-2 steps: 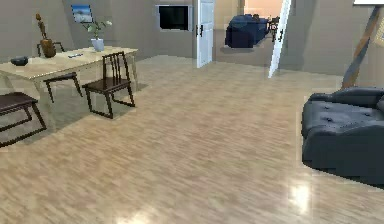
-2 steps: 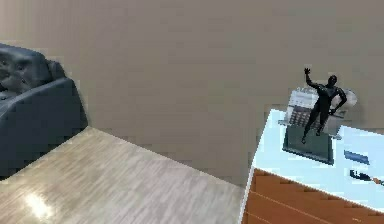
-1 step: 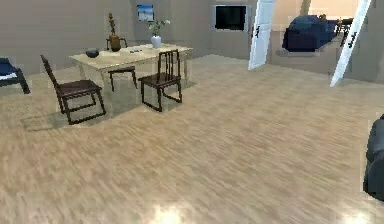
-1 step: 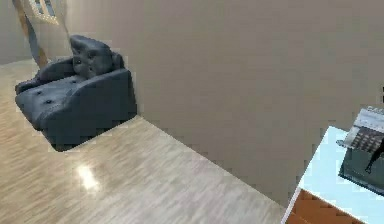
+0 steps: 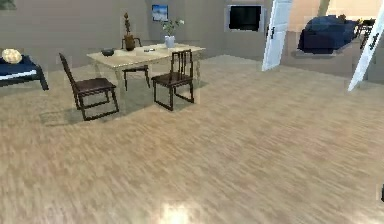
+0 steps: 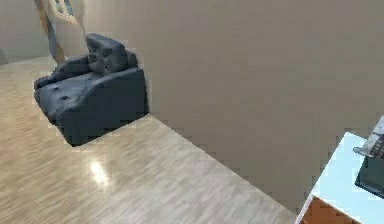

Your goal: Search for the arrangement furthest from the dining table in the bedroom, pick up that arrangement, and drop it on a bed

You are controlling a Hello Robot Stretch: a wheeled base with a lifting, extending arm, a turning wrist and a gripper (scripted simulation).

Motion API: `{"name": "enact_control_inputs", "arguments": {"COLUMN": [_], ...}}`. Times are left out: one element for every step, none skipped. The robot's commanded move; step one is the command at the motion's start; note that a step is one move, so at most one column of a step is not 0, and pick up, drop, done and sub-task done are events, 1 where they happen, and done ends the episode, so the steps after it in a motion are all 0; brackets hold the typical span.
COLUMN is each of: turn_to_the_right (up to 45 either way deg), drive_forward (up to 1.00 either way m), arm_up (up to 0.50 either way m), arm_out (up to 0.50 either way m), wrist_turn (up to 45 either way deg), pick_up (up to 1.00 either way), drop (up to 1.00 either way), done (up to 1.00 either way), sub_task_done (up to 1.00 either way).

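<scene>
Evidently search phase only: a flowered vase (image 5: 169, 32) and a twig vase (image 5: 128, 38) stand on the dining worktop (image 5: 175, 52), well ahead; target undecided, pickup and drop remain. Hand state: cannot tell.

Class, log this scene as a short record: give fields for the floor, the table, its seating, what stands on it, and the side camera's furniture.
Floor: light wood floor
Table: pale dining table, upper left
Seating: dark wooden chairs around it
On table: dark bowl, white vase of stems
Side view: dark blue armchair by the wall
</scene>
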Motion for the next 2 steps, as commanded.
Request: {"name": "enact_control_inputs", "arguments": {"turn_to_the_right": [0.0,45.0], "drive_forward": [0.20,0.00], "arm_up": [0.00,0.00], "arm_out": [0.00,0.00], "wrist_turn": [0.0,0.0], "pick_up": [0.00,0.00], "drop": [0.00,0.00], "done": [0.00,0.00], "sub_task_done": [0.00,0.00]}}
